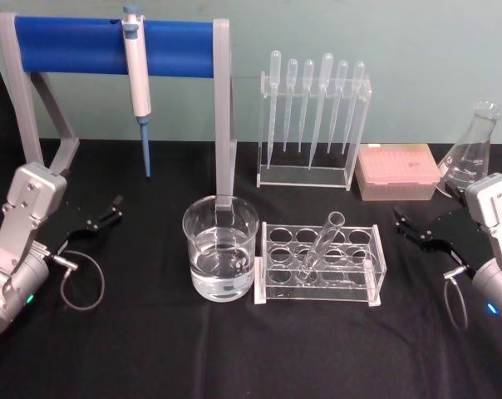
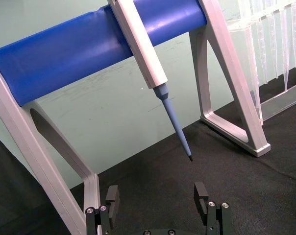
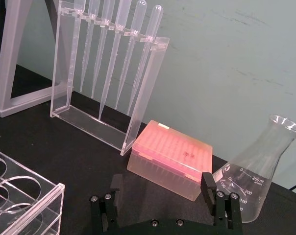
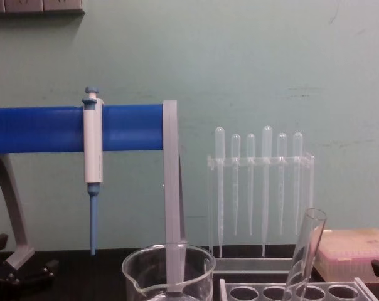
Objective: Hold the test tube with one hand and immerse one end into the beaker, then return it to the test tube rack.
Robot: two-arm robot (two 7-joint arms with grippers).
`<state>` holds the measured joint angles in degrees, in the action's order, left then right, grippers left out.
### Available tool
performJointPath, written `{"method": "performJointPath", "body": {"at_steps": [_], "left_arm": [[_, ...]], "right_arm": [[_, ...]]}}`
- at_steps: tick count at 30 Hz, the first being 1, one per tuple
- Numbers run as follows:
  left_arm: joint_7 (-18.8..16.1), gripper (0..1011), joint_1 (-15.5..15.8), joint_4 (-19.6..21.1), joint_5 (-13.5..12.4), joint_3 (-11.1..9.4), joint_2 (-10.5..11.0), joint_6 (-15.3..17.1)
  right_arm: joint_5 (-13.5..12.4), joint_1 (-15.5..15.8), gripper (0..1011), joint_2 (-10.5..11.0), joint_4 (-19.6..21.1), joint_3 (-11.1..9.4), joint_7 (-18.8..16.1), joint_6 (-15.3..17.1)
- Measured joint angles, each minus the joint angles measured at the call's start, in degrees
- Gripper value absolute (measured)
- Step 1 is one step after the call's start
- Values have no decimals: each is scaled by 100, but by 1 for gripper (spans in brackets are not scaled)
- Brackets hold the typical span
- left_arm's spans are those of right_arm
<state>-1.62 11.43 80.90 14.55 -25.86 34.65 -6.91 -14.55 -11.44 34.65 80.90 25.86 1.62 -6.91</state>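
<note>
R pincer [image 3: 159, 183] agape; tube [image 1: 320, 246] prob. empty

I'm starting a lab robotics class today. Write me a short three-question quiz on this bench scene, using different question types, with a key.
1. True or false: the left pincer grips the test tube.
2. How many pipettes hang in the clear stand?
3. The beaker stands on which side of the test tube rack? A) robot's left B) robot's right C) behind
Key: 1 false, it leans in the rack; 2 six; 3 A.
</note>
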Motion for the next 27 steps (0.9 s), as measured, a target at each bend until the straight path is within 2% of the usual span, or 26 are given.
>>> {"method": "performJointPath", "body": {"at_steps": [5, 15, 21, 22, 27], "left_arm": [[0, 1000, 0, 0, 0, 0, 0, 0], [0, 1000, 0, 0, 0, 0, 0, 0], [0, 1000, 0, 0, 0, 0, 0, 0], [0, 1000, 0, 0, 0, 0, 0, 0], [0, 1000, 0, 0, 0, 0, 0, 0]], "right_arm": [[4, 3, 1003, -3, 1, -7, -1, 0], [53, 102, 1003, 50, 337, -288, -96, -42], [-312, 230, 1003, 153, 724, -566, -498, -95], [-459, 266, 1002, 192, 804, -631, -673, -117], [-878, 391, 1003, 363, 1023, -773, -1288, -148]]}}
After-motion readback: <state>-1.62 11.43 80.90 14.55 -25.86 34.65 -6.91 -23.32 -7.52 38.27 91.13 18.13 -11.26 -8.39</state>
